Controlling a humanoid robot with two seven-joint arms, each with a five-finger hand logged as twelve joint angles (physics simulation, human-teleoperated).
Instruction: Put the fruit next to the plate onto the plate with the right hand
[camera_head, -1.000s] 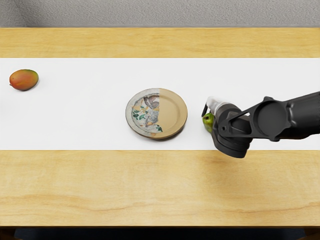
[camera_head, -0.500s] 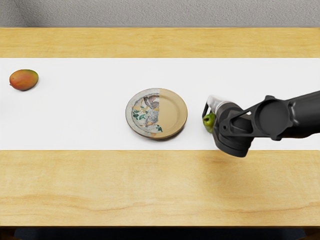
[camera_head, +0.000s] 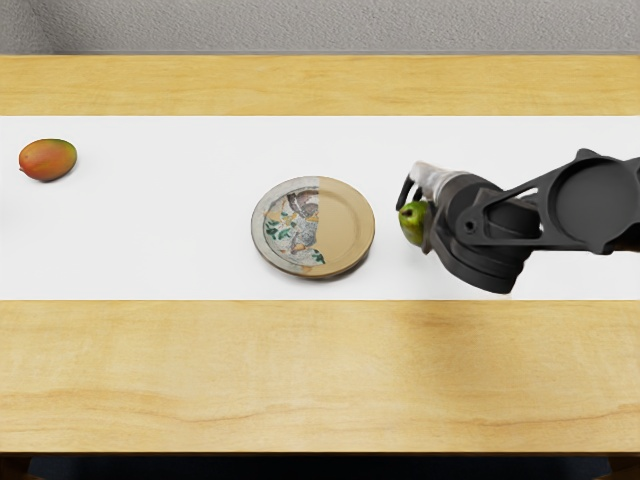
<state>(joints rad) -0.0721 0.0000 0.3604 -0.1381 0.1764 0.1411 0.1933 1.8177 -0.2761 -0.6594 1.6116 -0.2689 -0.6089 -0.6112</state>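
Note:
A small green fruit (camera_head: 413, 221) shows just right of the round patterned plate (camera_head: 345, 228), which lies on the white runner in the middle of the table. My right hand (camera_head: 420, 210), on the black arm entering from the right edge, is curled around the fruit, and the hand hides only part of it. The fruit looks raised a little off the runner and sits apart from the plate's right rim. The left arm is out of view.
A red-and-green mango (camera_head: 47, 159) lies at the far left of the white runner (camera_head: 200, 200). Bare wooden table (camera_head: 300, 380) stretches in front of and behind the runner.
The right hand, with the green fruit in it, has risen slightly and the forearm has swung upward; the fruit now shows higher and more fully. Plate and mango have not moved.

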